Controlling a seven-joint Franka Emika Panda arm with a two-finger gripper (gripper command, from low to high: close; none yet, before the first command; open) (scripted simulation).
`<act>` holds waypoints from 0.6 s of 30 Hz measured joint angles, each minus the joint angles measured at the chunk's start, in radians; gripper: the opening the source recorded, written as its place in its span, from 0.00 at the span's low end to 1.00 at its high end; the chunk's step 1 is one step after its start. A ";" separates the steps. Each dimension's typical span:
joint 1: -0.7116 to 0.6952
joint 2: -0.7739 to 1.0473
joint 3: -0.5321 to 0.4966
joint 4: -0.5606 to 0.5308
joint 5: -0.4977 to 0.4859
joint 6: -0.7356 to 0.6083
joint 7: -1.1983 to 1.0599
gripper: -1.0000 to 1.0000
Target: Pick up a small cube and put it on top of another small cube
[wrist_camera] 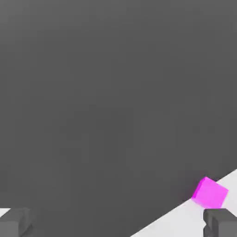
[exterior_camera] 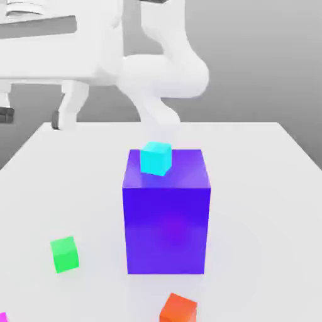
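Right at the near edge of the exterior view sits an orange cube (exterior_camera: 178, 309), cut off by the frame, and a sliver of magenta (exterior_camera: 2, 317) peeks in at the near left corner. Just beyond, on the exterior view's left, a small green cube (exterior_camera: 65, 254) rests flat on the white surface (exterior_camera: 264, 207), well apart from everything else. Dead centre stands the big blue-purple block (exterior_camera: 166, 220), tall and upright, and perched on its top face, toward the far left corner, is a little cyan cube (exterior_camera: 155, 158). Behind the block looms the white arm (exterior_camera: 165, 75), elbow bent, reaching off toward the exterior view's left.

Over to the hand view now: the tool (wrist_camera: 118, 223) has its two dark fingers (wrist_camera: 221, 222) spread wide, one at each side of the picture, with nothing between them. The small magenta cube (wrist_camera: 210, 192) lies on the white surface close to one finger, not touching it, sitting right by the surface's edge. Beyond that edge there is plain grey floor (wrist_camera: 115, 102). The tool grips nothing at this moment; the magenta cube sits free, and the green cube carries nothing on top.
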 joint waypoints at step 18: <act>-0.145 0.656 -0.053 0.149 0.150 0.157 0.159 0.50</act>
